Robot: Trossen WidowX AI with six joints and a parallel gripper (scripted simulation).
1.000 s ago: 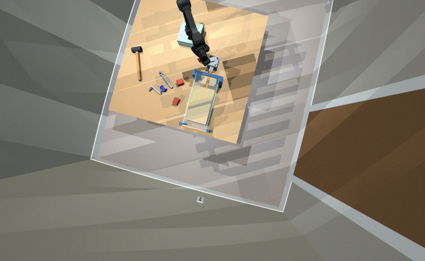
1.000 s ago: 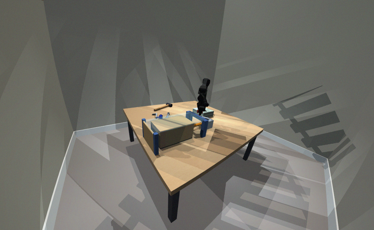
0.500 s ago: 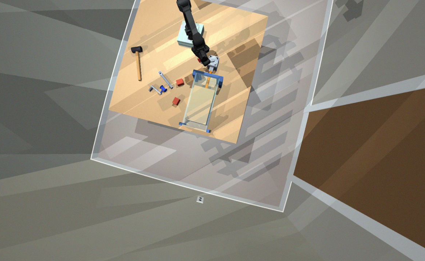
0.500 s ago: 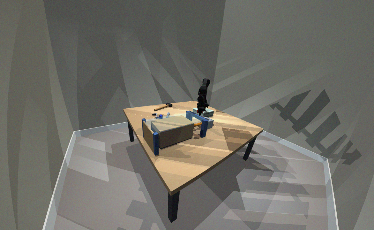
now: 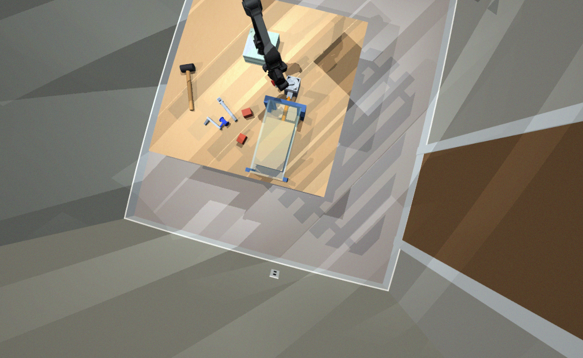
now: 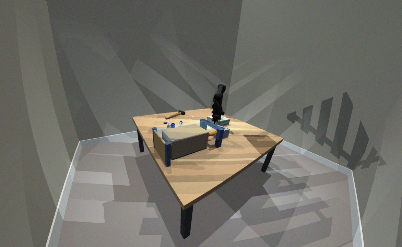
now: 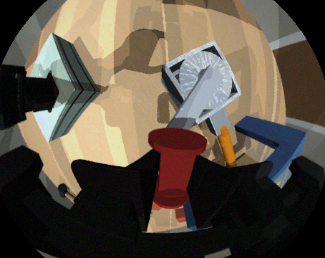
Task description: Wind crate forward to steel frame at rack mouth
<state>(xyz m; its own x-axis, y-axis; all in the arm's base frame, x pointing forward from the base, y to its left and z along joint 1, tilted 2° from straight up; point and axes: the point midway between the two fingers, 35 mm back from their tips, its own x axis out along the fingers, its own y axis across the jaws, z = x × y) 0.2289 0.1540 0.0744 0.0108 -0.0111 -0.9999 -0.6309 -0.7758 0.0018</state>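
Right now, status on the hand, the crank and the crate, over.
Hand shut on the red knob of the crank, seated on the winch. Crate flat inside the cubby; contact with the blue frame unclear. Nothing blocking.

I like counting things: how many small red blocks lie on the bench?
2. One red block lies beside the blue frame; the other lies further along the clear guard. More may be hidden.
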